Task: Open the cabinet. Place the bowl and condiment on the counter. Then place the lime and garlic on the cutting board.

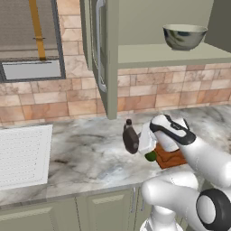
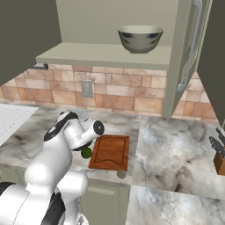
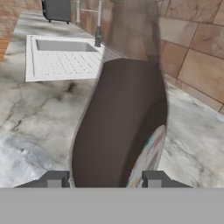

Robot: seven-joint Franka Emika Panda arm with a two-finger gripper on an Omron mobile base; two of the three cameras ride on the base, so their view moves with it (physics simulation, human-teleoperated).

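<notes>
Brown condiment bottle (image 3: 118, 127) is held tilted over the marbled counter (image 1: 85, 149), gripper (image 3: 103, 179) jaws clamped on either side of it; steel bowl (image 1: 184, 36) up in the cabinet (image 1: 153, 54).

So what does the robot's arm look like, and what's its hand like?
The arm is made of fat, shiny white rounded tubes, with dark rings and bands at the joints. No cables show. The hand at the end has two small, blocky dark grey fingers with paler patches on them.
</notes>
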